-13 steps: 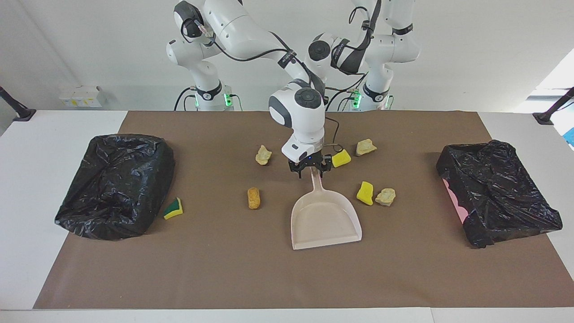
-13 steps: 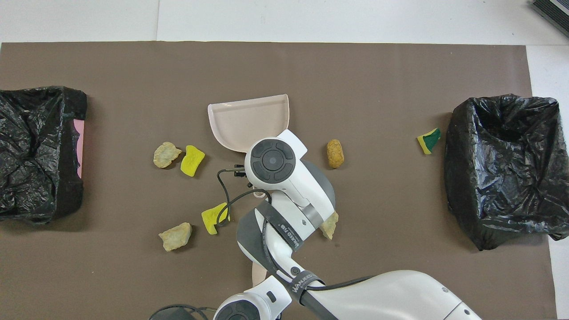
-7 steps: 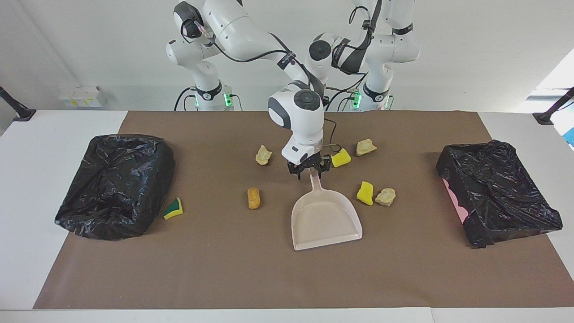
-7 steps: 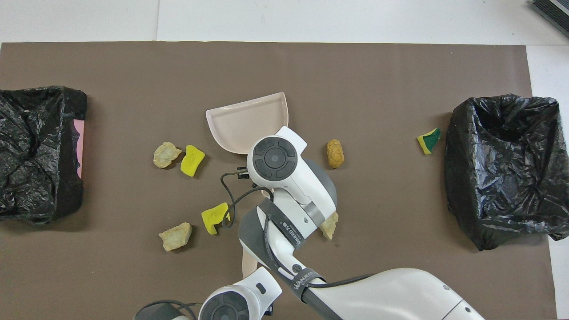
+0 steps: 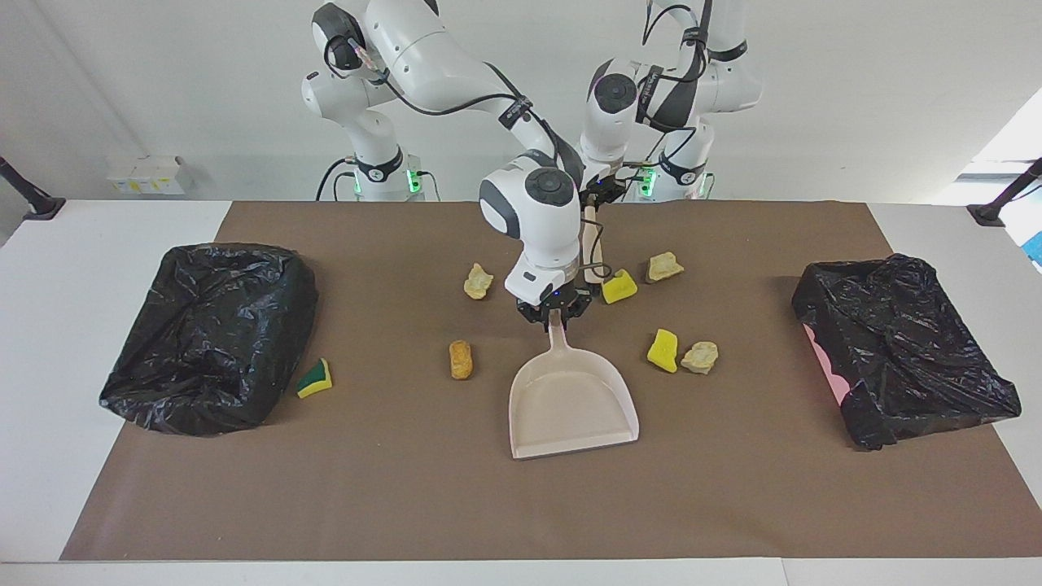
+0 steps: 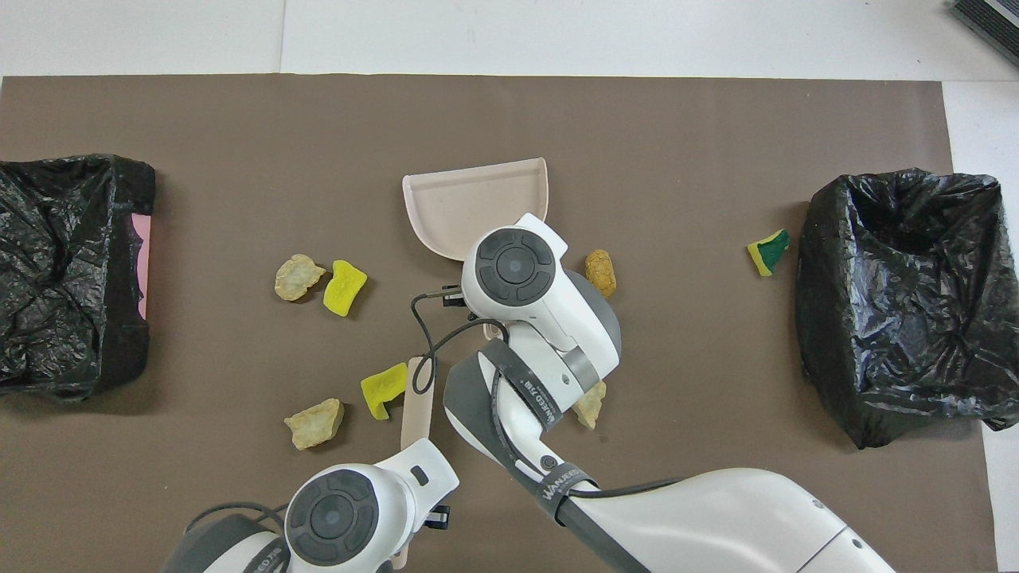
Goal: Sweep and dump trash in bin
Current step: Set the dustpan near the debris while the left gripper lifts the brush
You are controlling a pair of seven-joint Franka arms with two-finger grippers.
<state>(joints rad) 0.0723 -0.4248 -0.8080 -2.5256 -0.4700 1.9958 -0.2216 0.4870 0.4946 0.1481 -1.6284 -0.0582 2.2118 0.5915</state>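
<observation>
The dustpan [image 5: 570,399], clamped at its handle by the right gripper [image 5: 555,313], has been shifted toward the orange-brown bun [image 5: 461,359], while the left gripper [image 5: 598,192], probably closed on the brush [image 5: 592,244], has been brought in, so sweeping of the scattered trash seems near.

1. Right arm reaches out from its base to mid-table, wrist bent straight down, right gripper [image 5: 554,312] low with its fingers clamped on a beige handle.
2. Left arm sits folded close to its base, left gripper [image 5: 600,189] raised, pinching a beige stick that points out over the table.
</observation>
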